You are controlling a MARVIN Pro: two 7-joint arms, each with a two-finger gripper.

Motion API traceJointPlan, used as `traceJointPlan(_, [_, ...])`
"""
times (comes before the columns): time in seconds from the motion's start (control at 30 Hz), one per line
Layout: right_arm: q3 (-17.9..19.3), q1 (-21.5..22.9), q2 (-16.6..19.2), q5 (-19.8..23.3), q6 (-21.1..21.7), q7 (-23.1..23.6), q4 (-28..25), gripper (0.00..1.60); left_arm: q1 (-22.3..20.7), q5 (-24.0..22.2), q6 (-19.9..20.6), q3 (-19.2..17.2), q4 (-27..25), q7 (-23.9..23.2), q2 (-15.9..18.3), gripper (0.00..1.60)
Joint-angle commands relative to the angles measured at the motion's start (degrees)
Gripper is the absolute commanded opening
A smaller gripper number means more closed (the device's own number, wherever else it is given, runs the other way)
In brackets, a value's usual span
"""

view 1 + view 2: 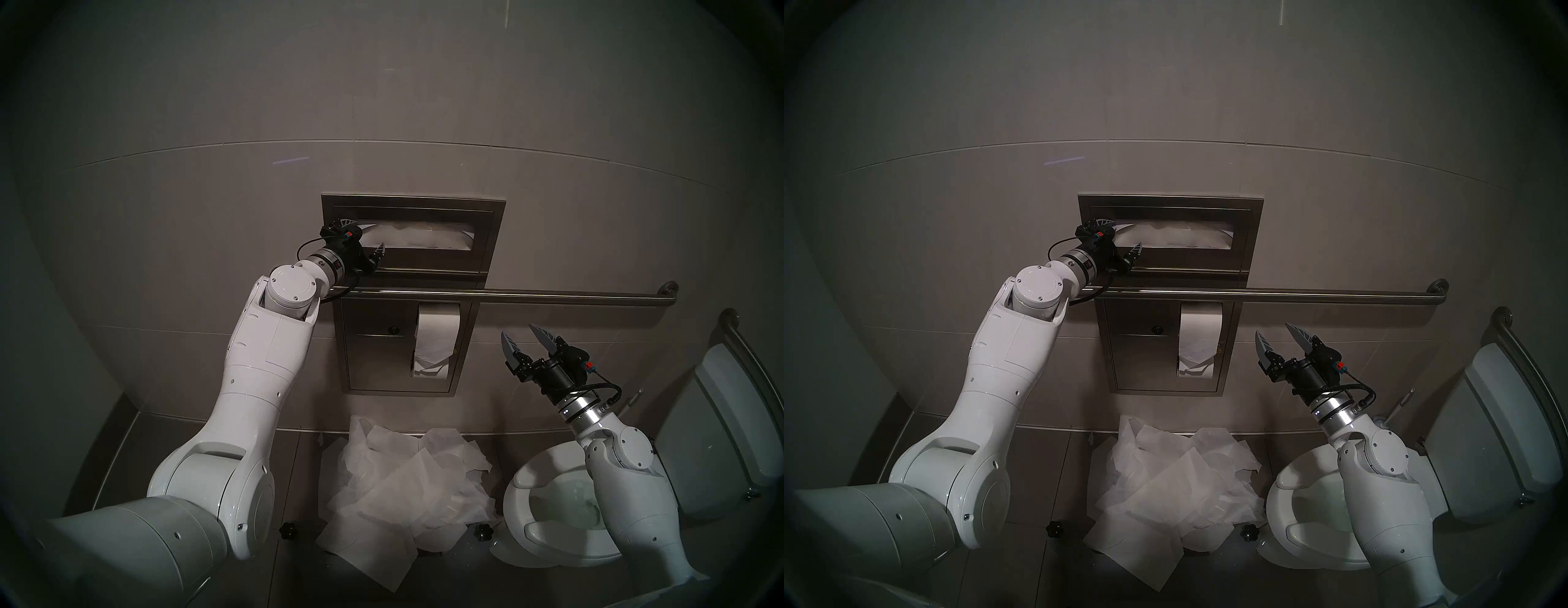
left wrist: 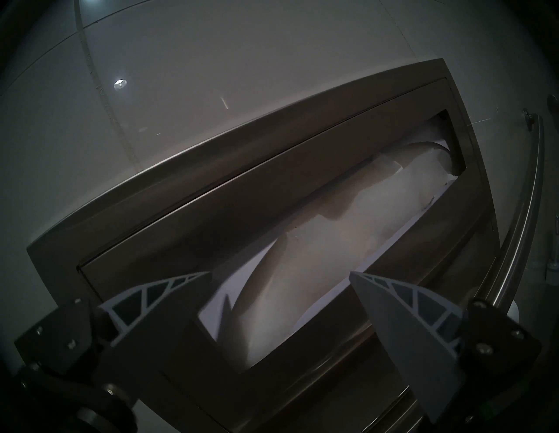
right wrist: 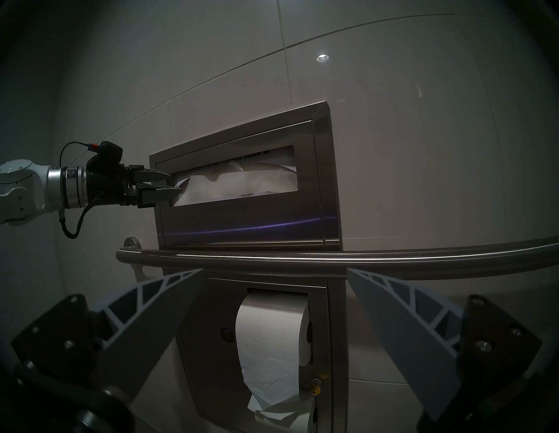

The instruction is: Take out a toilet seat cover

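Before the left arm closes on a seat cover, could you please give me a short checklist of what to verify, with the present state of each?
1. Left gripper open: ok.
2. Its fingertips at the left end of the dispenser slot: ok.
3. Toilet seat cover paper between the jaws: cannot tell; it shows in the slot, but contact is unclear.
4. Grab bar clear of the left wrist: cannot tell; it runs close beneath.
5. Right gripper open, empty and away from the slot: ok.
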Motion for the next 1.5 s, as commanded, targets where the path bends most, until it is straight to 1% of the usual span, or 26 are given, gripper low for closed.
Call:
traceJointPlan(0.0, [0.23, 1.45, 0.19, 0.16, -0.42, 0.13, -1.5, 1.6, -6.52, 0.25, 0.13, 0.49, 2.01, -0.44, -0.76, 1.6])
traceJointPlan(0.1, [0.24, 1.46, 0.19, 0.17, -0.42, 0.19, -1.46, 1.6, -7.08, 0.41, 0.0, 0.69, 3.38, -0.65, -0.72, 1.6])
traceJointPlan(0.27, [0.24, 1.48, 0.19, 0.18, -0.42, 0.3, -1.38, 1.6, -9.52, 0.64, 0.14, 1.15, 6.89, -1.26, -0.6, 1.6])
traceJointPlan(0.3, [0.24, 1.48, 0.19, 0.18, -0.42, 0.33, -1.36, 1.6, -9.27, 0.71, -0.02, 1.21, 7.06, -1.27, -0.6, 1.6])
traceJointPlan(0.33, [0.25, 1.49, 0.19, 0.18, -0.42, 0.35, -1.34, 1.6, -10.37, 0.82, 0.14, 1.35, 8.03, -1.49, -0.57, 1.6])
traceJointPlan(0.43, [0.25, 1.49, 0.19, 0.18, -0.42, 0.4, -1.3, 1.6, -10.1, 1.15, -0.13, 1.5, 8.41, -1.56, -0.57, 1.6])
traceJointPlan(0.47, [0.25, 1.49, 0.19, 0.18, -0.42, 0.42, -1.28, 1.6, -12.19, 1.39, 0.22, 1.77, 10.03, -1.94, -0.49, 1.6])
traceJointPlan(0.5, [0.25, 1.5, 0.19, 0.19, -0.42, 0.43, -1.27, 1.6, -10.79, 1.47, -0.12, 1.72, 9.17, -1.74, -0.54, 1.6])
traceJointPlan(0.53, [0.25, 1.5, 0.19, 0.19, -0.42, 0.45, -1.25, 1.6, -11.84, 1.66, 0.03, 1.88, 9.97, -1.94, -0.52, 1.6])
traceJointPlan(0.57, [0.25, 1.5, 0.19, 0.19, -0.42, 0.47, -1.24, 1.6, -11.56, 1.8, -0.09, 1.92, 9.83, -1.92, -0.54, 1.6])
traceJointPlan(0.67, [0.25, 1.51, 0.19, 0.2, -0.42, 0.52, -1.19, 1.6, -13.1, 2.41, -0.06, 2.31, 10.93, -2.26, -0.5, 1.6])
traceJointPlan(0.7, [0.26, 1.51, 0.19, 0.2, -0.42, 0.54, -1.18, 1.6, -12.42, 2.56, -0.27, 2.33, 10.48, -2.15, -0.53, 1.6])
traceJointPlan(0.8, [0.26, 1.53, 0.19, 0.21, -0.42, 0.58, -1.16, 1.6, -14.19, 3.07, -0.08, 2.58, 11.79, -2.46, -0.56, 1.6])
traceJointPlan(0.9, [0.26, 1.54, 0.19, 0.21, -0.43, 0.61, -1.15, 1.6, -13.98, 3.39, -0.24, 2.6, 11.95, -2.47, -0.5, 1.6])
traceJointPlan(0.93, [0.27, 1.57, 0.19, 0.21, -0.43, 0.65, -1.15, 1.6, -14.92, 3.78, -0.19, 2.77, 13.09, -2.69, -0.4, 0.59])
traceJointPlan(0.97, [0.27, 1.58, 0.19, 0.21, -0.44, 0.66, -1.16, 1.6, -15.45, 4.01, -0.18, 2.91, 13.76, -2.81, -0.39, 0.58])
traceJointPlan(1.0, [0.27, 1.59, 0.19, 0.22, -0.44, 0.68, -1.17, 1.6, -15.53, 4.19, -0.25, 2.99, 14.08, -2.83, -0.4, 0.62])
traceJointPlan(1.03, [0.28, 1.6, 0.19, 0.22, -0.45, 0.7, -1.17, 1.6, -15.59, 4.38, -0.33, 3.06, 14.34, -2.84, -0.42, 0.6])
traceJointPlan(1.07, [0.28, 1.61, 0.19, 0.22, -0.45, 0.72, -1.18, 1.6, -16.23, 4.6, -0.29, 3.17, 15.04, -2.95, -0.42, 0.34])
traceJointPlan(1.13, [0.28, 1.63, 0.19, 0.24, -0.45, 0.76, -1.18, 1.6, -17.53, 4.98, -0.19, 3.38, 16.42, -3.17, -0.4, 0.11])
traceJointPlan(1.2, [0.29, 1.63, 0.19, 0.24, -0.45, 0.77, -1.18, 1.6, -17.28, 5.15, -0.31, 3.4, 16.5, -3.11, -0.36, 0.13])
traceJointPlan(1.23, [0.29, 1.64, 0.19, 0.24, -0.46, 0.79, -1.18, 1.6, -18.09, 5.35, -0.26, 3.51, 17.44, -3.27, -0.32, 0.17])
traceJointPlan(1.27, [0.29, 1.64, 0.19, 0.24, -0.46, 0.8, -1.18, 1.6, -17.24, 5.5, -0.53, 3.45, 17.07, -3.1, -0.29, 0.18])
traceJointPlan(1.3, [0.29, 1.65, 0.19, 0.24, -0.46, 0.81, -1.18, 1.6, -17.97, 5.64, -0.48, 3.52, 17.87, -3.23, -0.24, 0.02])
traceJointPlan(1.43, [0.3, 1.69, 0.18, 0.25, -0.47, 0.86, -1.21, 1.6, -19.24, 6.07, -0.96, 3.56, 19.54, -3.31, -0.14, 0.0])
traceJointPlan(1.47, [0.31, 1.72, 0.18, 0.26, -0.49, 0.88, -1.26, 1.6, -20.15, 6.24, -1.29, 3.63, 20.44, -3.4, -0.24, 0.0])
